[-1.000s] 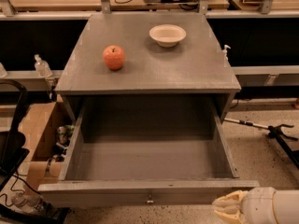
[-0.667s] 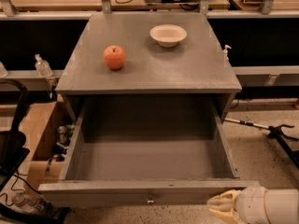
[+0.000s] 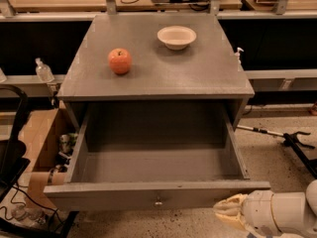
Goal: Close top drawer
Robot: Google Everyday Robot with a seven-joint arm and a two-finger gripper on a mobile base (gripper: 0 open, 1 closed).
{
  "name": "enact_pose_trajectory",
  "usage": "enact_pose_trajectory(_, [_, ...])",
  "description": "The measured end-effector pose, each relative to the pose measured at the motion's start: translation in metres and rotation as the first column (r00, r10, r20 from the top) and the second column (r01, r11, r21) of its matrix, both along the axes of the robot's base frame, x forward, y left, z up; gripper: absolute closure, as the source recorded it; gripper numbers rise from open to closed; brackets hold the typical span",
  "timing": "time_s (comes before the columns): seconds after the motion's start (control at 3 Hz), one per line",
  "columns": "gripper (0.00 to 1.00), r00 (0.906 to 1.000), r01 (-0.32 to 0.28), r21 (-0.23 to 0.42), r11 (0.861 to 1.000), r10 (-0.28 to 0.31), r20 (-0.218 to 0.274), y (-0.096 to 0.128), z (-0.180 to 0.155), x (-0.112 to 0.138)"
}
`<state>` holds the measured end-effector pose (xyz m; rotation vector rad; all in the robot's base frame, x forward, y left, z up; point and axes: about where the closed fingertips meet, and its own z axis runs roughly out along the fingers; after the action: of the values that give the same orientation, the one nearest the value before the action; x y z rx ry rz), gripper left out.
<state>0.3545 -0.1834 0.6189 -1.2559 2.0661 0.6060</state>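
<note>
The top drawer (image 3: 157, 177) of the grey cabinet is pulled far out and is empty inside. Its flat front panel (image 3: 124, 198) faces me at the bottom, with a small silver knob (image 3: 158, 201) at its centre. My gripper (image 3: 227, 210) comes in from the lower right on a white arm. Its cream tip sits just in front of the right part of the front panel, to the right of the knob and about level with it.
An apple (image 3: 120, 61) and a white bowl (image 3: 177, 36) sit on the cabinet top (image 3: 208, 73). An open cardboard box (image 3: 39, 143) and a black chair (image 3: 12, 148) stand at the left. A black stand leg (image 3: 292, 140) lies on the floor at the right.
My gripper has moved left along the drawer's front panel, closer to the knob. The drawer has moved slightly inward; the apple and bowl have not moved.
</note>
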Motion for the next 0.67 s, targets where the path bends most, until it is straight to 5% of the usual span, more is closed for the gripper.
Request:
enact_pose_trajectory(0.33, [1.0, 0.999, -0.032, -0.002, 0.999, 0.032, 0.032, 0.0074, 0.008, 0.0366])
enact_pose_trajectory(0.67, [1.0, 0.999, -0.032, -0.002, 0.999, 0.032, 0.032, 0.0068, 0.008, 0.0343])
